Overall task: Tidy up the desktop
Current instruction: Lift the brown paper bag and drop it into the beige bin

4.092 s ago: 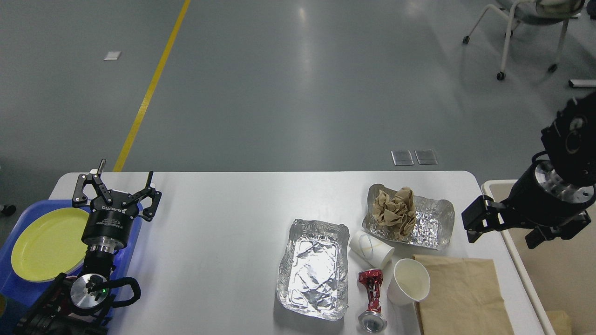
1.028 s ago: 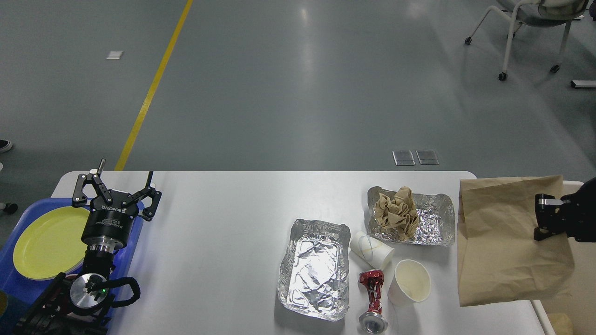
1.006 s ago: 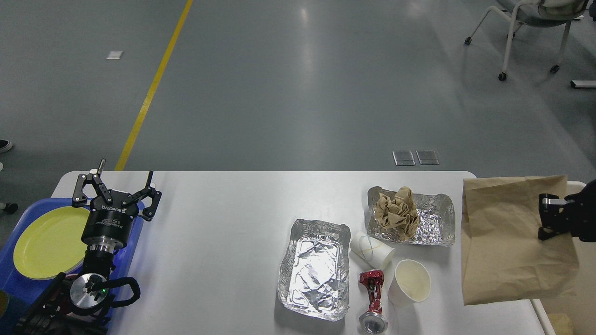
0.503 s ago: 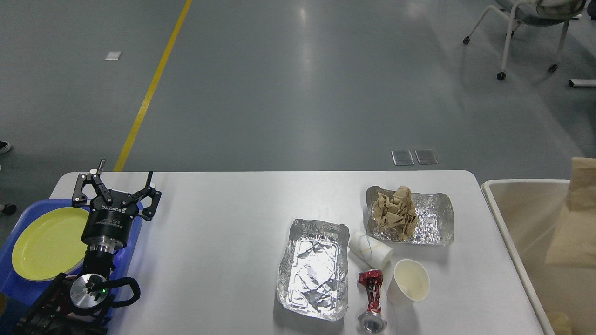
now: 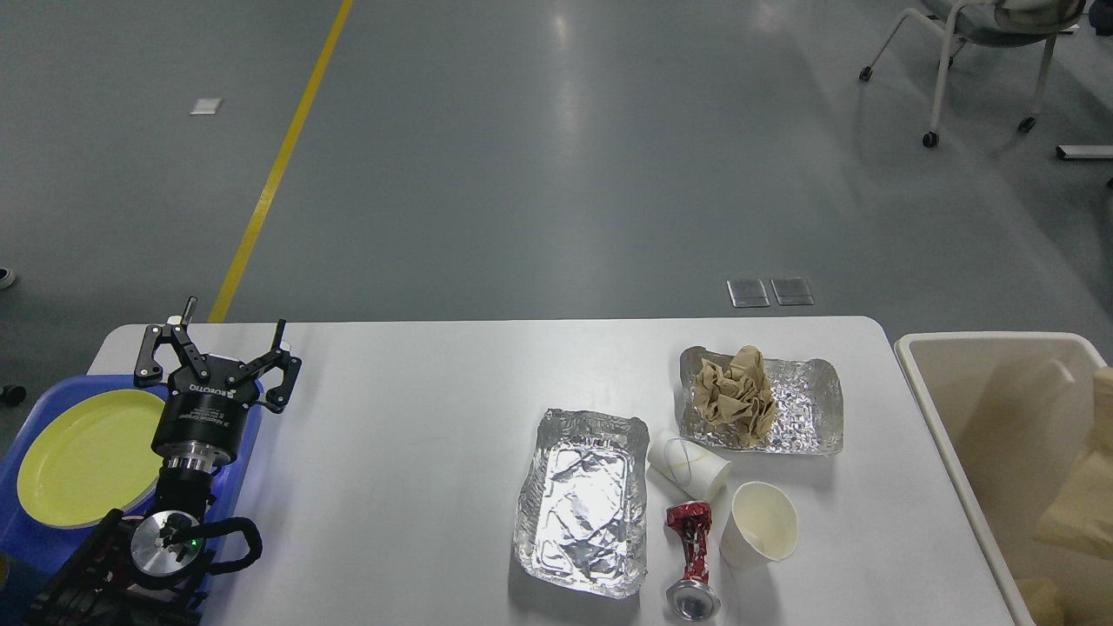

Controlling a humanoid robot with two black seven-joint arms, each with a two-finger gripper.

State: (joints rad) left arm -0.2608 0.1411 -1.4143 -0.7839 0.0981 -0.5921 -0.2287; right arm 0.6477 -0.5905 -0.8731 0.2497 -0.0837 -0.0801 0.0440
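Observation:
The white desktop point(image 5: 417, 417) carries a flat foil tray point(image 5: 581, 502), a second foil tray point(image 5: 796, 417) holding a crumpled brown paper ball point(image 5: 735, 396), a tipped paper cup point(image 5: 689, 464), an upright paper cup point(image 5: 763, 526) and a crushed red can point(image 5: 691, 561). My left gripper point(image 5: 217, 348) stands open and empty over the desktop's left edge, beside the blue tray. My right gripper is out of view. It holds a brown paper bag point(image 5: 1083, 487) over the cream bin.
A blue tray point(image 5: 35, 543) with a yellow plate point(image 5: 83, 456) sits at the left. The cream bin point(image 5: 987, 409) stands against the desktop's right edge. A wheeled chair point(image 5: 983, 52) is far back right on the grey floor.
The right arm carried the brown paper bag from the desktop rightward over the bin, then left the view. The bag now is lower, still held over the bin. The left arm has not moved.

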